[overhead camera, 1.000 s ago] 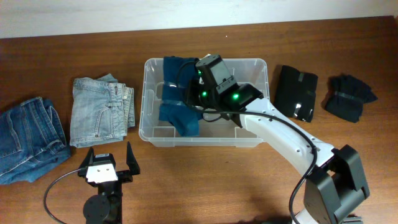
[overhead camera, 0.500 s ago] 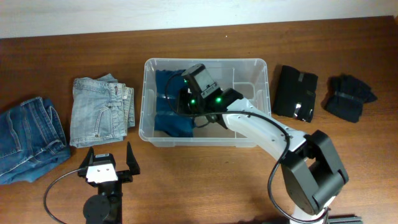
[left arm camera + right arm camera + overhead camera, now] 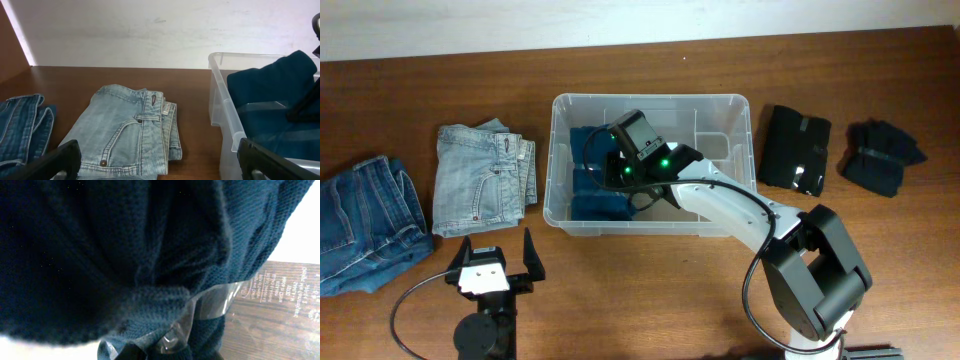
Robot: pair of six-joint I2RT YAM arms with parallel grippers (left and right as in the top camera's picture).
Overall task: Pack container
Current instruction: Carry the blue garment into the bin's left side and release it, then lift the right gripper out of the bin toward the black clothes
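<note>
The container (image 3: pixel 745 125) is a clear plastic bin at the table's middle; its near corner also shows in the left wrist view (image 3: pixel 220 70). A dark blue knit sweater (image 3: pixel 588 190) lies in its left half and shows in the left wrist view (image 3: pixel 270 85). My right gripper (image 3: pixel 620 170) reaches down inside the container, shut on the sweater. The knit (image 3: pixel 100 245) fills the right wrist view, with the fingertips (image 3: pixel 170 352) at the bottom edge. My left gripper (image 3: pixel 498 258) is open and empty near the front edge, left of the container, and its fingers (image 3: pixel 160 162) frame the light jeans.
Folded light-blue jeans (image 3: pixel 480 180) lie left of the container, also in the left wrist view (image 3: pixel 125 130). Darker jeans (image 3: pixel 365 225) lie at the far left. A folded black garment (image 3: pixel 797 148) and a dark bundle (image 3: pixel 883 155) lie right of the container.
My right arm has moved left and lower into the container with the sweater. The sweater has sunk from above the rim into the left half. The left arm has not moved.
</note>
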